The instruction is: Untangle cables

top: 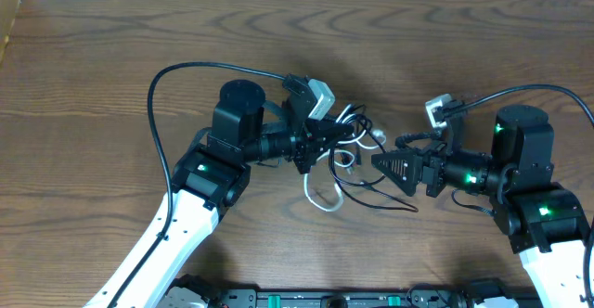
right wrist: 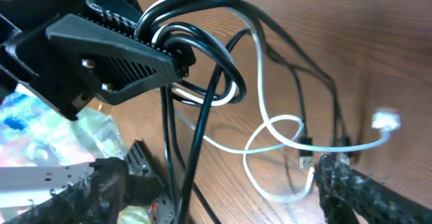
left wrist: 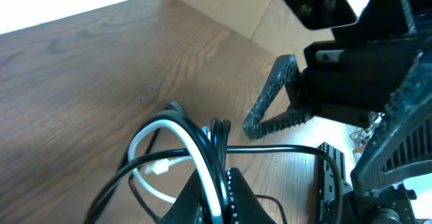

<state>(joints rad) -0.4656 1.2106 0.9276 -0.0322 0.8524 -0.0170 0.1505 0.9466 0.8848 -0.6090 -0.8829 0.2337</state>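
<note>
A tangle of thin cables (top: 351, 146), one white and the others black, hangs above the table's middle. Its white loop (top: 320, 199) trails toward the front. My left gripper (top: 314, 143) is shut on the bunched cables; in the left wrist view the white cable (left wrist: 169, 126) and black cords run between its closed jaws (left wrist: 217, 191). My right gripper (top: 385, 167) is open just right of the tangle and faces it. In the right wrist view its fingers (right wrist: 223, 197) are spread, black cords hang between them, and the white cable (right wrist: 270, 126) with small plugs loops above the table.
The wooden table (top: 93, 85) spans the view. Thick black arm cables (top: 186, 67) (top: 538, 90) arch over the left arm and the right arm. A light wooden box edge (top: 7, 20) stands at the far left. A black rail (top: 334, 299) runs along the front edge.
</note>
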